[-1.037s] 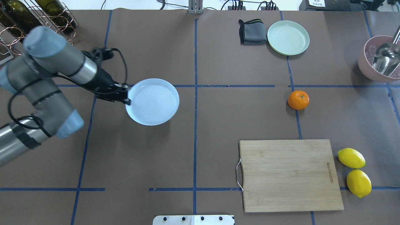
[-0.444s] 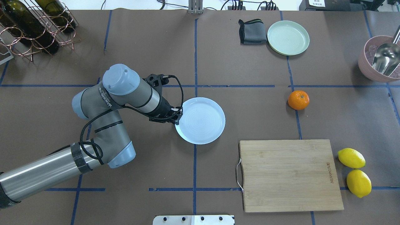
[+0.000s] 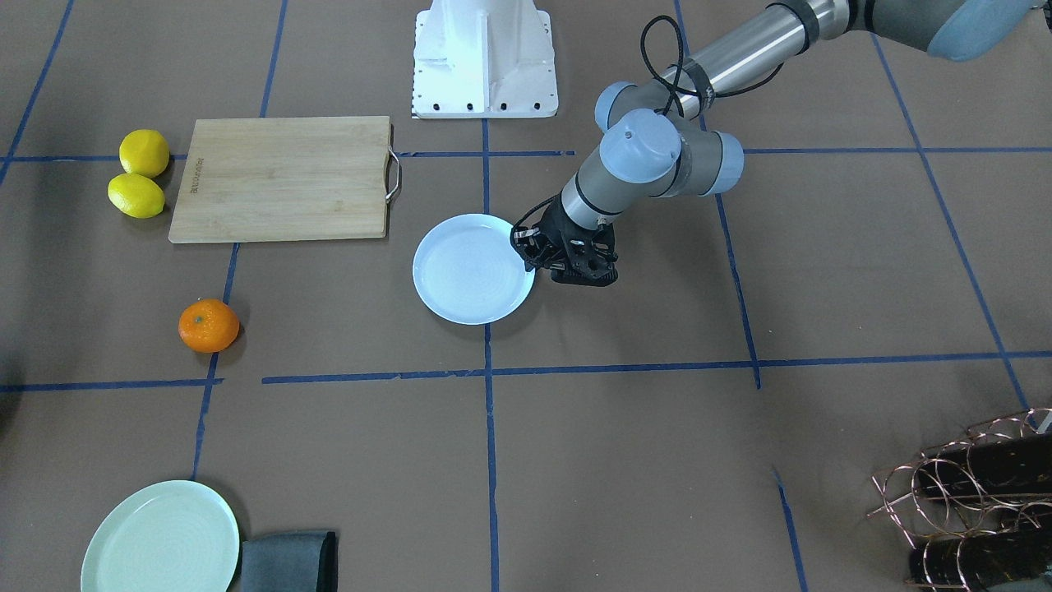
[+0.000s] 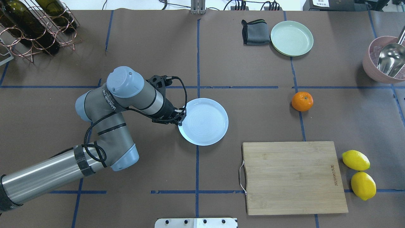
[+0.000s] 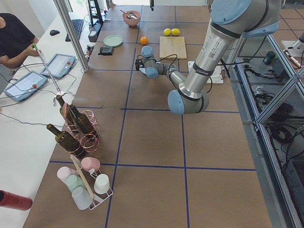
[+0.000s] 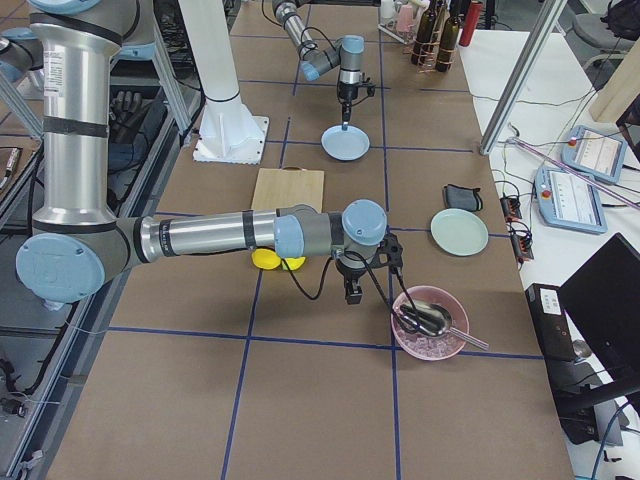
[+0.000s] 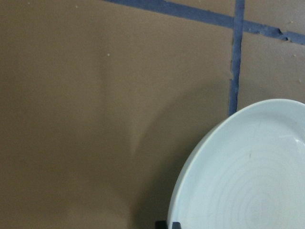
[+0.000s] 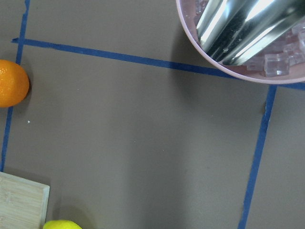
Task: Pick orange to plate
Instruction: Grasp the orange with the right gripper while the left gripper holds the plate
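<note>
The orange (image 4: 302, 101) lies alone on the brown table, right of centre, and also shows as the orange (image 3: 209, 326) and at the left edge of the right wrist view as the orange (image 8: 12, 82). The white plate (image 4: 205, 122) sits at the table's middle, with my left gripper (image 4: 181, 118) shut on its left rim. A dark fingertip (image 7: 169, 224) shows at the plate (image 7: 248, 181) edge. My right gripper (image 6: 352, 293) hangs between the lemons and the pink bowl; I cannot tell whether it is open or shut.
A bamboo cutting board (image 4: 292, 177) lies front right with two lemons (image 4: 356, 160) beside it. A mint-green plate (image 4: 291, 38) and a grey cloth (image 4: 254, 31) sit at the back. A pink bowl (image 4: 373, 68) with a metal scoop is far right; a bottle rack (image 4: 31, 25) stands back left.
My left arm has carried the white plate rightwards and nearer the robot, to the centre line; over the last moment it hardly moved. The orange has stayed put.
</note>
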`<state>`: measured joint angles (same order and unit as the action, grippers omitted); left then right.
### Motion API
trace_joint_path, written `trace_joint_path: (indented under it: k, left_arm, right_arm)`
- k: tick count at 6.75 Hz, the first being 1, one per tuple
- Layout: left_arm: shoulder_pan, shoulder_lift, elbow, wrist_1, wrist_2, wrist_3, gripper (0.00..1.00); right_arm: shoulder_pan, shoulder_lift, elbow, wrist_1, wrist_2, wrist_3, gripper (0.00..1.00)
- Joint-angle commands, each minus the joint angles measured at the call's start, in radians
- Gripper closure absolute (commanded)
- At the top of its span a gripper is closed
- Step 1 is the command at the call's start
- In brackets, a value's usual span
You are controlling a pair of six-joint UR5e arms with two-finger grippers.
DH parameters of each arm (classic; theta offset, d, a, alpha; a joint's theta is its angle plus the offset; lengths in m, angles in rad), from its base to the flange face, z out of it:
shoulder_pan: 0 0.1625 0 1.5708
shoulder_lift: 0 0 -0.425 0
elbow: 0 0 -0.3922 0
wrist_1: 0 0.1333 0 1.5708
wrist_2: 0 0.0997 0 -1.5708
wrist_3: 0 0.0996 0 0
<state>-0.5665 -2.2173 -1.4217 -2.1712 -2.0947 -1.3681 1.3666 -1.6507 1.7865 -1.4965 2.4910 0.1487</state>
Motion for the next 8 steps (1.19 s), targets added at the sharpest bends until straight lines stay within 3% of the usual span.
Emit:
trace_joint_path:
  k: [1, 3, 4, 5, 6, 8]
  left_arm:
    - [-0.006, 0.005, -0.028, -0.012, 0.002, -0.002, 0.14]
    - [-0.022, 0.077, -0.141, -0.010, 0.002, -0.005, 0.13]
    - [-0.033, 0.080, -0.146, -0.010, 0.002, -0.003, 0.13]
    - [-0.041, 0.085, -0.148, -0.010, 0.002, -0.003, 0.12]
    - [-0.042, 0.105, -0.166, -0.010, 0.002, -0.002, 0.05]
    - [-0.042, 0.120, -0.177, -0.010, 0.002, -0.002, 0.01]
  right_arm:
    - [-0.142, 0.006, -0.002, 0.216, -0.012, 0.348, 0.00]
    - [-0.341, 0.073, -0.002, 0.408, -0.201, 0.669, 0.00]
    - [-0.416, 0.144, -0.019, 0.403, -0.292, 0.746, 0.00]
    - [-0.431, 0.193, -0.079, 0.413, -0.331, 0.752, 0.00]
    - [-0.448, 0.268, -0.125, 0.407, -0.336, 0.752, 0.00]
    - [-0.460, 0.298, -0.160, 0.415, -0.357, 0.753, 0.00]
